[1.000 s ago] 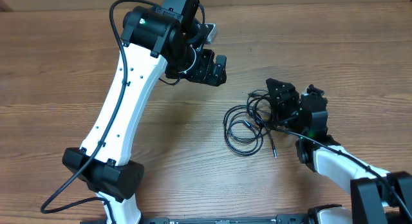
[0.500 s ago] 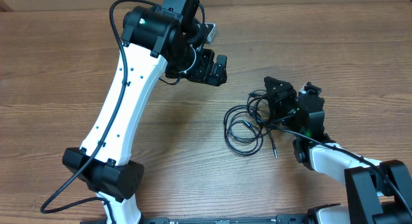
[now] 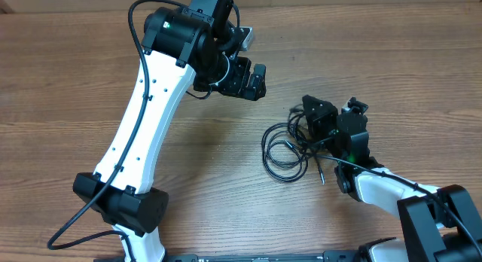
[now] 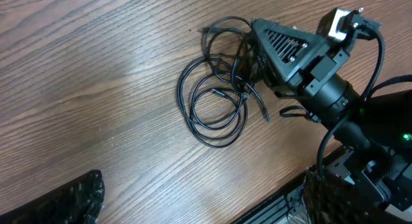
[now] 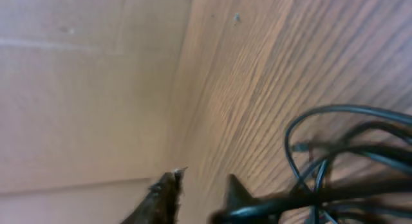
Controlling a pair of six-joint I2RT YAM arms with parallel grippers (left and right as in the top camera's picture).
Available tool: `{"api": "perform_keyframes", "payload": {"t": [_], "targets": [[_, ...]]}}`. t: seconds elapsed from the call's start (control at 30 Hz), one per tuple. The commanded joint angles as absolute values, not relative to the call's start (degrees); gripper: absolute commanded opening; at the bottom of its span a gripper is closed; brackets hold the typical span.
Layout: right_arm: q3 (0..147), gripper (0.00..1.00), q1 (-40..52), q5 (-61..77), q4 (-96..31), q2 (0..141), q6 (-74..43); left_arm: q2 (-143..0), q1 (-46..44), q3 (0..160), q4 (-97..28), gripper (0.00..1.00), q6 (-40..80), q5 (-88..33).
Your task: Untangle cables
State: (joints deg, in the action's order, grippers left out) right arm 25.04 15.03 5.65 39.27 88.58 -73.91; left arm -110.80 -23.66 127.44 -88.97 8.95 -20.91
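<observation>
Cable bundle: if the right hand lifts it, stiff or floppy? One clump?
Likely floppy: the cables are thin cords lying in loose, uneven loops flat on the table. Probably light for their spread. The loops cross and knot near the right hand, so a lift would likely drag the whole bundle along.

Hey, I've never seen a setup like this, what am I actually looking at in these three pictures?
Two robot arms work at a wooden table. One picture looks down from above; the other two come from a camera on each wrist. Tangled thin black cables lie on the table. The left hand hovers open and empty, away from them. The right hand is down at the tangle's edge; whether it grips a cable is unclear.
</observation>
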Motion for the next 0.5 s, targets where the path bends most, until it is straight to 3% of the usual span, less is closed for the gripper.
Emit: {"api": "perform_keyframes", "payload": {"t": [0.0,0.07,0.27,0.47], "targets": [[26.37,0.11,15.20,10.70,44.27,88.86,-68.77,-111.39,-24.03,127.59,-88.88,1.00,9.41,-20.51],[26.39,0.04,15.20,15.51,50.35,88.84,-68.01,-111.39,-24.03,127.59,-88.75,1.00,9.30,-20.45],[26.39,0.04,15.20,25.82,74.81,86.72,-76.44,-111.44,-24.01,127.59,-88.47,0.99,9.45,-19.07],[26.39,0.04,15.27,27.38,77.97,82.46,-83.44,-111.46,-24.01,127.59,-88.44,0.98,10.79,-19.49]]}}
